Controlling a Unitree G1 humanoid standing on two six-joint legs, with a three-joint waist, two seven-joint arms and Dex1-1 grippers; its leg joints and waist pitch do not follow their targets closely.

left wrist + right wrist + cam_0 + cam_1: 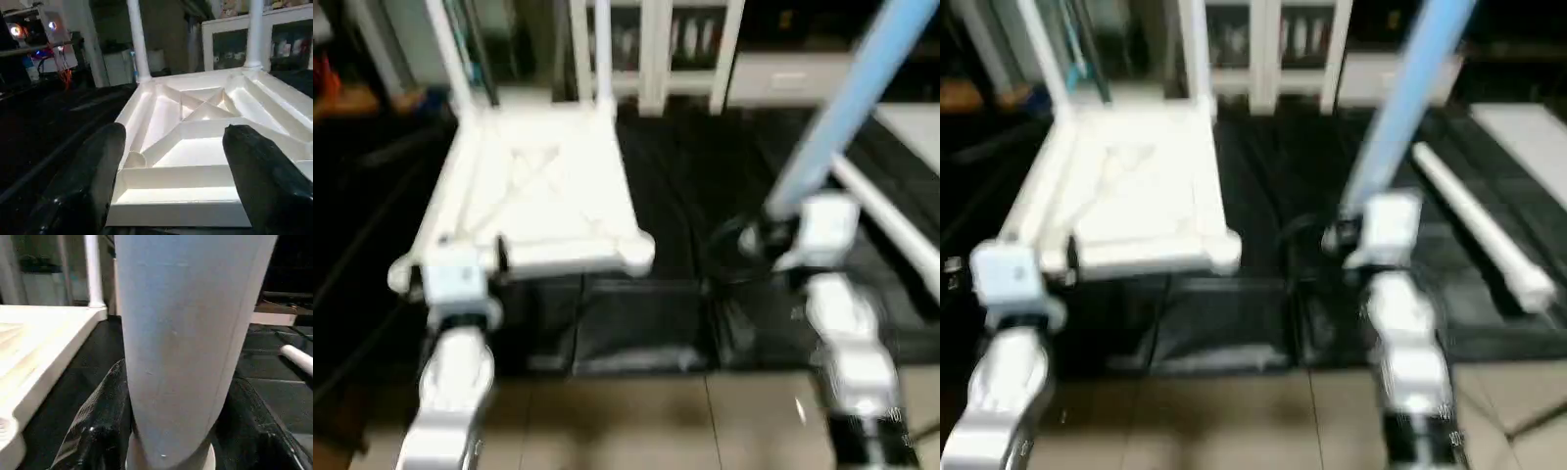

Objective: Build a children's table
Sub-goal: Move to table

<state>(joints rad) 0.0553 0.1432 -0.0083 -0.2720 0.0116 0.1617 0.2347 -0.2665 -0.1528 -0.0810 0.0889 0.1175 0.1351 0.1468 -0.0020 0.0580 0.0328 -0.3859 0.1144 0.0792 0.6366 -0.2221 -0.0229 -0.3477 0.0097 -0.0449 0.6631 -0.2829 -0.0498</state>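
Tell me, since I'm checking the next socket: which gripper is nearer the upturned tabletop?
Left. The left gripper sits open right at the tabletop's near edge, while the right gripper holds a leg off to its side.

I see both head views soft with motion blur, worst along my forearms at the bottom edge. The room is dim; the table top (543,196) glows overexposed against the black mat (705,245). The wrist views are sharper, with glints on the black fingers (85,186).
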